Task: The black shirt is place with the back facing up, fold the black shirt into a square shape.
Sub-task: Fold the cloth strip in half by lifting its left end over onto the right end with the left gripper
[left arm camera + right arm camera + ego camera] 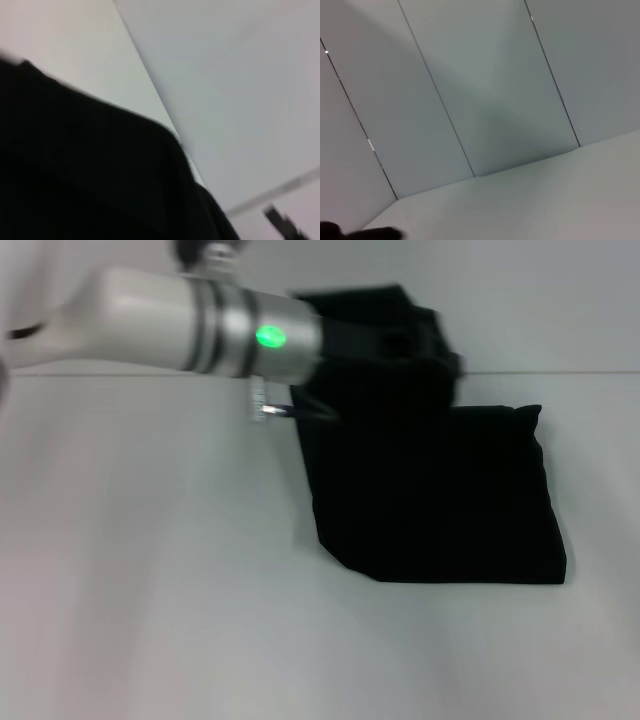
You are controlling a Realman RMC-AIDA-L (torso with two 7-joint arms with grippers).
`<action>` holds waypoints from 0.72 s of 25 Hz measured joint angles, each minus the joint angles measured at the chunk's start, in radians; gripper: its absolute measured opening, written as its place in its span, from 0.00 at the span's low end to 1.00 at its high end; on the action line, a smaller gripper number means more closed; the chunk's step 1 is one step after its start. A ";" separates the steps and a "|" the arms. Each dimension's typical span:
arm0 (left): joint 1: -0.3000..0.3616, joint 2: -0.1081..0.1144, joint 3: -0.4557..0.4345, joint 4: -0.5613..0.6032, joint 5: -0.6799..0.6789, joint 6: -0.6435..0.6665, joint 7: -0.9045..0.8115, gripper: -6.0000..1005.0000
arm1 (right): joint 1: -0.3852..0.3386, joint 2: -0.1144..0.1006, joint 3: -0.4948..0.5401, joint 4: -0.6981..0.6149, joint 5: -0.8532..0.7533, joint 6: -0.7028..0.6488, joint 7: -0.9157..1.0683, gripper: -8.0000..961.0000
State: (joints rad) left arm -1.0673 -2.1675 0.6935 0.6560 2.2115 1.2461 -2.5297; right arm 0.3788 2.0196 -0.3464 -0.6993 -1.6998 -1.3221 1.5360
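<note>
The black shirt (440, 500) lies on the white table as a folded, roughly square block, right of centre in the head view. My left arm (190, 320) reaches in from the left across the back of the table. Its black left gripper (405, 335) holds the shirt's far edge and merges with the dark cloth there. In the left wrist view the black shirt (85, 175) fills the near side, its edge running along the table. My right gripper is out of view.
The white table (150, 570) stretches wide to the left of the shirt and in front of it. A pale panelled wall (485, 85) rises behind the table's far edge. A small dark shape (280, 220) sits beyond the shirt in the left wrist view.
</note>
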 joint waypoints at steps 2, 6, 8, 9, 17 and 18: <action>-0.032 -0.009 0.119 -0.055 -0.035 -0.053 0.012 0.05 | 0.002 0.001 0.000 0.001 0.000 0.001 0.000 0.52; -0.077 -0.010 0.463 -0.181 -0.162 -0.195 0.072 0.05 | 0.005 0.002 -0.001 0.002 0.000 0.000 0.000 0.51; -0.083 -0.010 0.660 -0.189 -0.203 -0.268 0.083 0.05 | 0.008 0.002 -0.002 0.006 0.000 0.001 0.000 0.51; -0.079 -0.010 0.756 -0.171 -0.218 -0.294 0.083 0.05 | 0.009 0.001 -0.002 0.009 0.000 0.002 0.000 0.51; 0.098 0.000 0.885 0.159 -0.257 -0.106 0.246 0.18 | 0.014 -0.022 -0.003 0.024 -0.001 0.006 0.027 0.50; 0.116 0.003 0.854 0.176 -0.251 -0.076 0.247 0.21 | 0.015 -0.026 -0.007 0.024 -0.002 0.006 0.036 0.50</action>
State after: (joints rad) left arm -0.9512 -2.1640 1.5479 0.8320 1.9601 1.1706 -2.2824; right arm 0.3936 1.9934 -0.3534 -0.6753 -1.7013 -1.3162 1.5723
